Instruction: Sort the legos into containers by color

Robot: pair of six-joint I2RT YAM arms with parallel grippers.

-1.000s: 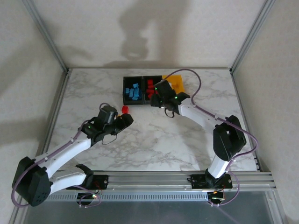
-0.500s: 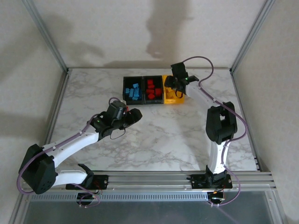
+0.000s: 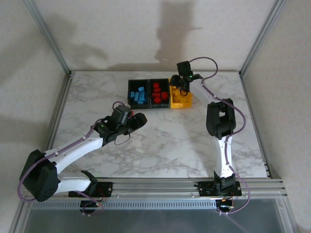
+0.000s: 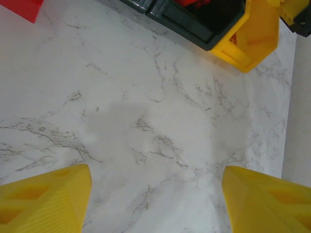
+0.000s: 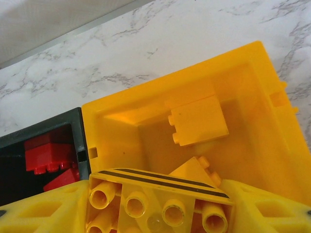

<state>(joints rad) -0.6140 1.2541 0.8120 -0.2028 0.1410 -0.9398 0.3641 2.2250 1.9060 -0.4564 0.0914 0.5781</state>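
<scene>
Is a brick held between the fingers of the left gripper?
No, the left gripper has its yellow fingers apart over the table; a red brick lies beyond them.

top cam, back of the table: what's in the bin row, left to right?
black bin holding blue bricks → second black bin holding red bricks → yellow bin
</scene>
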